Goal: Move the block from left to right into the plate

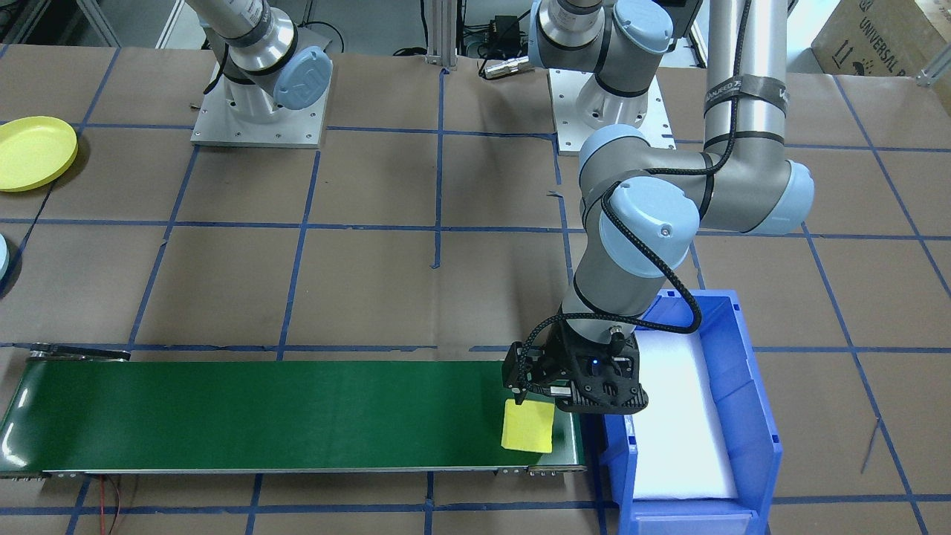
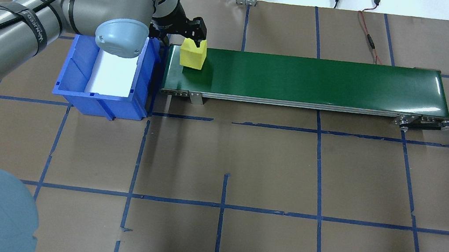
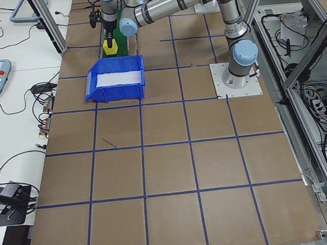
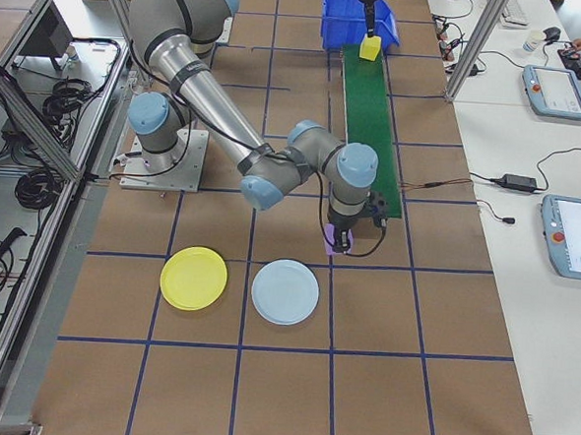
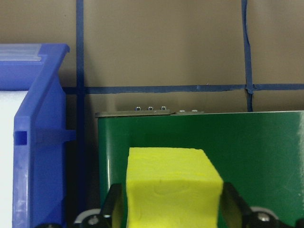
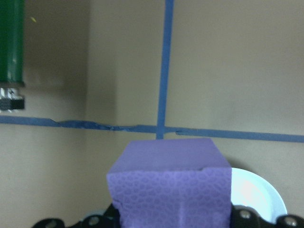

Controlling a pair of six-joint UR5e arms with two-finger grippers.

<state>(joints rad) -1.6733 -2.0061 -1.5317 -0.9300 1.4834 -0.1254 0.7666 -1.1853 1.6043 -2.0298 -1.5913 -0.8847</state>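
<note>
Brown taped-grid desk (image 2: pixel 271 168), green conveyor (image 2: pixel 324 81), blue bin (image 2: pixel 74 90) beside it, yellow plate (image 4: pixel 194 278), pale blue plate (image 4: pixel 285 292)

A yellow foam block (image 2: pixel 193 53) sits on the green belt's end at the upper left of the overhead view, just beside the blue bin; the left wrist view shows it between two dark fingers. A purple foam block (image 6: pixel 170 185) fills the lower centre of the right wrist view, over brown paper. The round yellow plate (image 4: pixel 194 278) lies flat on the table, lower left in the right side view.
</note>
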